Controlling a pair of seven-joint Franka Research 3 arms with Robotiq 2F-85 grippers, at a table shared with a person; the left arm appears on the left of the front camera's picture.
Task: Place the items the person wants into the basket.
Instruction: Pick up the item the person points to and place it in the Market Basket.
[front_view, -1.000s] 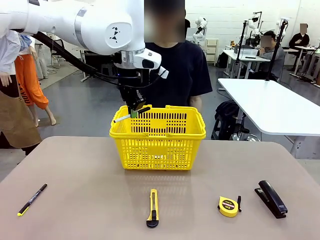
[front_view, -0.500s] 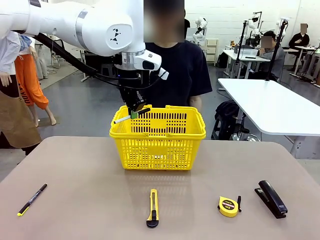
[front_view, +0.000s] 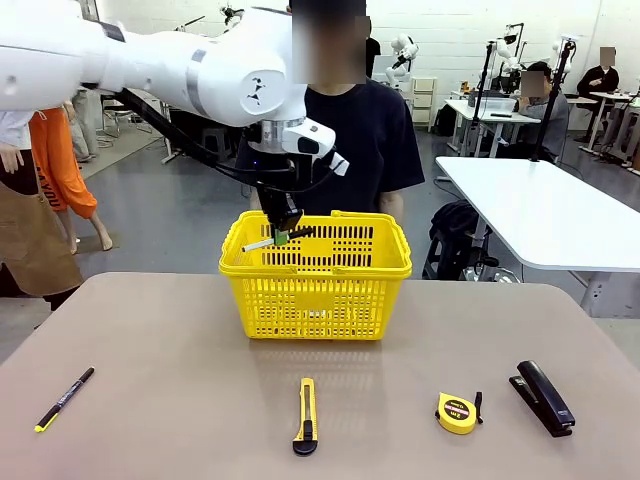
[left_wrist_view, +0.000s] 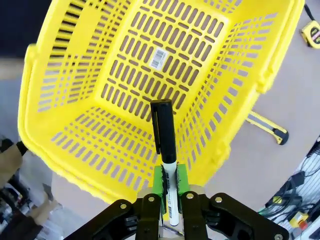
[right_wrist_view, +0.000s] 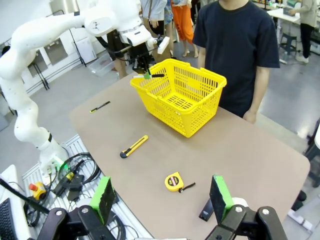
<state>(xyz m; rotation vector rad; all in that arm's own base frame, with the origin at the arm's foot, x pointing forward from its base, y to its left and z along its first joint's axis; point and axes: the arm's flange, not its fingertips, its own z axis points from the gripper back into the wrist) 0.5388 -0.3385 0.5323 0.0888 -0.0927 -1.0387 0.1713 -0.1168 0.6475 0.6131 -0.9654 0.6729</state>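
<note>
Front view, left edge of the worktop — thin black pen with yellow tip, lying apart from the rest.

Left arm reaches in from the left. Left pincer clenched on the white marker, green pads pressed to its barrel. The marker lies roughly level at rim height over the left side of the yellow basket, black cap toward the right. In the left wrist view the left pincer grips the marker's white body, and the marker points cap-first over the basket's open inside. The basket floor below shows a barcode label.

The basket stands mid-worktop, and the person in a dark T-shirt stands right behind it.

In front of the basket — utility knife, near the worktop's front edge. Further right the yellow tape measure, then the black stapler just beside it.

Right wrist view: right pincer released, jaws wide apart and holding nothing, well above the worktop's right end.
</note>
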